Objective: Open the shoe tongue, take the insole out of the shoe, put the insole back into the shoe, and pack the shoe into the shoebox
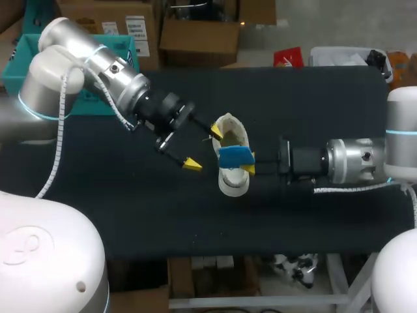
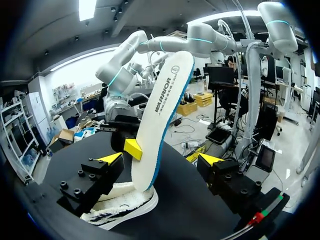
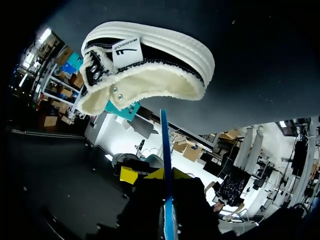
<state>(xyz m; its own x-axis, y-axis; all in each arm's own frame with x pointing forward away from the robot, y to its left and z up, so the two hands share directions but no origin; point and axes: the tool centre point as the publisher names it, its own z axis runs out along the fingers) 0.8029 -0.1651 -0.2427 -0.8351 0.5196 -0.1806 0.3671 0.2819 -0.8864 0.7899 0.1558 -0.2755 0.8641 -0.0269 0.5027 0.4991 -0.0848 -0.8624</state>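
Right gripper (image 1: 249, 162) clamps insole (image 1: 234, 156) by edge, over shoe (image 1: 232, 132).

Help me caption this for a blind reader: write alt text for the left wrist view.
A white insole with a blue edge stands upright, pinched by the right gripper above a fleece-lined shoe on the black table. The open left gripper flanks it.

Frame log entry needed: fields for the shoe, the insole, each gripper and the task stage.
shoe: fleece-lined, on the black table
insole: blue-edged, upright just above the shoe
right gripper: shut on the insole
left gripper: open, holding nothing, beside the shoe
stage: insole out, not yet back in the shoe
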